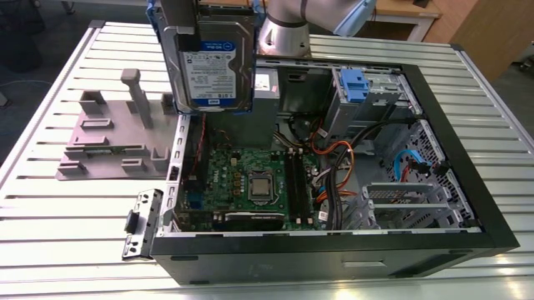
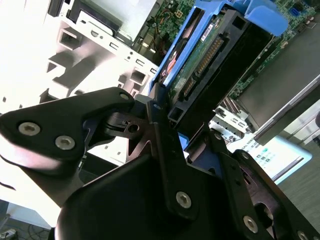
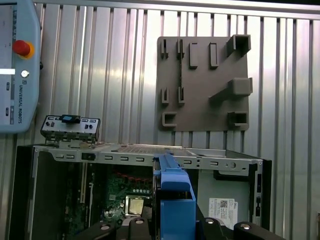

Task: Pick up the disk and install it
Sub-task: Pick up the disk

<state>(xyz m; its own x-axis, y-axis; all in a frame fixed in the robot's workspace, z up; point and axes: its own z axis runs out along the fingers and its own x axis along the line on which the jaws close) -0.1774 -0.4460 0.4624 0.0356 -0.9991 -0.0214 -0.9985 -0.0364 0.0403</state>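
A silver-grey cylindrical metal arm point(image 1: 282, 28), pale blue joint cap point(image 1: 354, 15) at its 3 o'clock in the exterior view; matte black angular gripper point(image 2: 185, 117), silver socket screws point(image 2: 29, 128) dotting its links.

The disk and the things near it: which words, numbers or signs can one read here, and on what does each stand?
The disk: its white-and-blue label bears rows of print and barcodes, too small to read.
White sticker on the grey metal box: print too small to read.
Control pendant: upright lettering along its edge, a maker's name, not quoted.
Red button on it: no words.
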